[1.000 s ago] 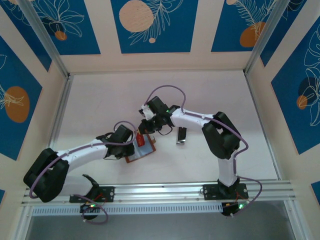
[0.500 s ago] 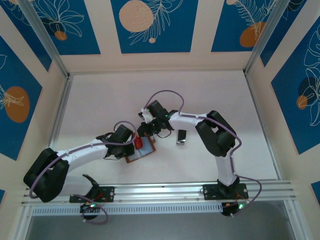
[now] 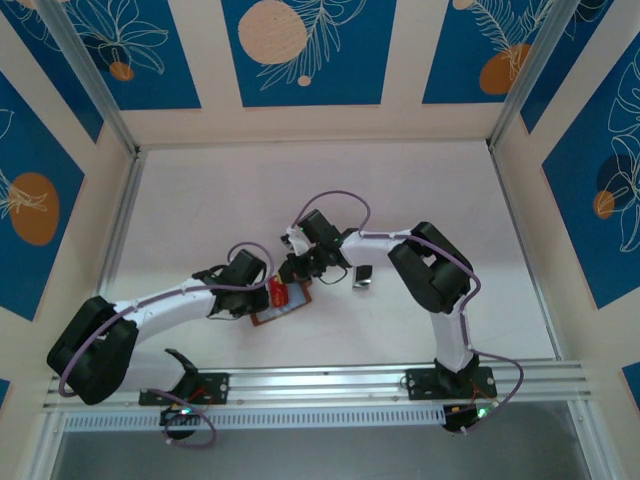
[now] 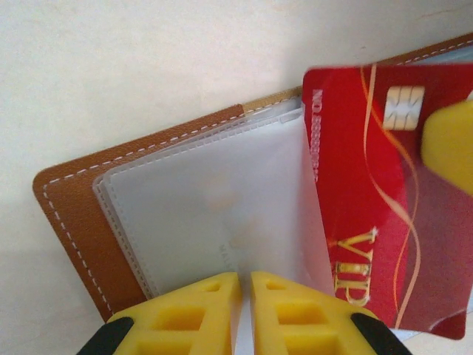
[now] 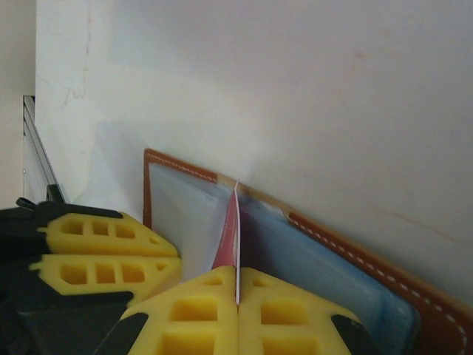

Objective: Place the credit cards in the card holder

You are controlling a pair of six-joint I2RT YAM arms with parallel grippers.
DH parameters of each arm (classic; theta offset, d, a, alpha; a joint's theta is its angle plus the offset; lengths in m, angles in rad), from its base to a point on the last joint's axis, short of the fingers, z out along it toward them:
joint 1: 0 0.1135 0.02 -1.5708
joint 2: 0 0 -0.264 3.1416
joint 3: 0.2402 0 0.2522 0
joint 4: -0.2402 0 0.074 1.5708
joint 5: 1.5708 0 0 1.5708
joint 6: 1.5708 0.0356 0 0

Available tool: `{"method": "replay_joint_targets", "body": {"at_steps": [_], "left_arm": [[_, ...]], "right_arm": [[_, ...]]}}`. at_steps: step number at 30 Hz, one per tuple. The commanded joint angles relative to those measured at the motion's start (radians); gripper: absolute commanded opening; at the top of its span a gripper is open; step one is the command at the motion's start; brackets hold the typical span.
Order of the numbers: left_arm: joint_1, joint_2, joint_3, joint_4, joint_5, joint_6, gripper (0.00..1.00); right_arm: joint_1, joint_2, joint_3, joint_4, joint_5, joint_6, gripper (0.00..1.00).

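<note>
Jaws of the right gripper (image 5: 238,277) are closed tight on one red card (image 5: 230,235). In the right wrist view the card is seen edge-on, its far end reaching the fold of the card holder (image 5: 355,248). From the left wrist view the card shows a gold chip and gold "VIP" lettering, and a clear sleeve of the holder overlaps one of its long edges.

Jaws of the left gripper (image 4: 245,292) are pressed almost together on the near edge of that clear sleeve, with only a thin slit between them.

One card holder is in view, brown leather with pale stitching. It lies open and flat on the worktop (image 3: 200,200), just ahead of the left arm and between the two wrists.

One small dark-and-silver piece (image 3: 364,276) lies on the worktop to the right of the holder, apart from it and beside the right arm.

Beyond these the worktop is white and matte. A metal rail (image 3: 320,378) runs along its near edge and carries both arm bases. Cream walls with blue panels (image 3: 300,50), painted with pale leaves and orange discs, enclose the other three sides.
</note>
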Motion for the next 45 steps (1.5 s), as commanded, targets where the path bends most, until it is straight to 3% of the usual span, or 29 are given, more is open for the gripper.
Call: {"method": "replay_joint_targets", "body": {"at_steps": [1, 12, 29, 32, 39, 45], "left_arm": [[0.012, 0.014, -0.023, -0.071, -0.027, -0.007, 0.14], [0.012, 0.01, -0.021, -0.069, -0.024, -0.005, 0.15], [0.011, -0.038, 0.007, -0.071, -0.018, 0.022, 0.19], [0.011, -0.063, 0.026, -0.104, -0.032, 0.02, 0.19], [0.022, -0.202, 0.008, -0.287, -0.185, -0.098, 0.13], [0.074, -0.203, -0.033, -0.281, -0.147, -0.114, 0.13]], "right_arm": [[0.022, -0.016, -0.029, -0.002, -0.035, 0.008, 0.0], [0.04, 0.003, -0.037, 0.04, -0.089, 0.022, 0.0], [0.08, 0.126, 0.099, -0.067, -0.062, -0.025, 0.0], [0.074, 0.138, 0.1, -0.082, -0.048, -0.022, 0.0], [0.07, 0.135, 0.095, -0.097, -0.046, -0.026, 0.0], [0.071, 0.135, 0.094, -0.102, -0.049, -0.029, 0.0]]}}
